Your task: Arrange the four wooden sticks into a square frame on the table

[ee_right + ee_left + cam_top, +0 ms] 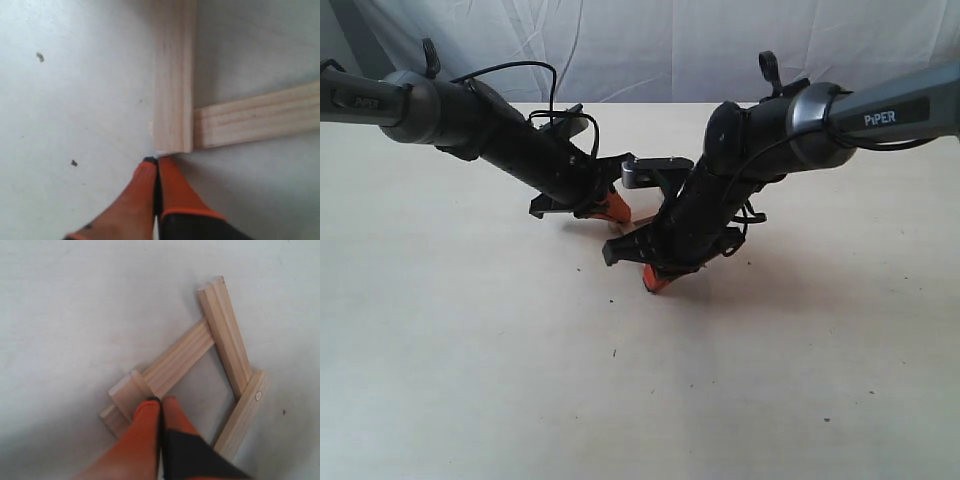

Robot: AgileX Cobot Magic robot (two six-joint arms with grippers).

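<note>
In the left wrist view the four wooden sticks lie in a rough square frame [200,365]: an upper stick [226,335], a middle stick [179,359], a short-looking corner stick [124,399], and a stick with a small hole [245,417]. My left gripper [161,401] is shut, its tips resting against the corner stick. In the right wrist view, my right gripper [157,161] is shut with its tips at the end of one stick [173,75], which another stick [257,120] butts against. Over the table [470,350], both grippers, left [613,207] and right [655,280], hide the frame.
The two arms cross close together at the table's middle, the right arm's body [710,200] just beside the left gripper. A white cloth backdrop [650,40] hangs behind the far edge. Tiny dark specks [40,57] dot the tabletop.
</note>
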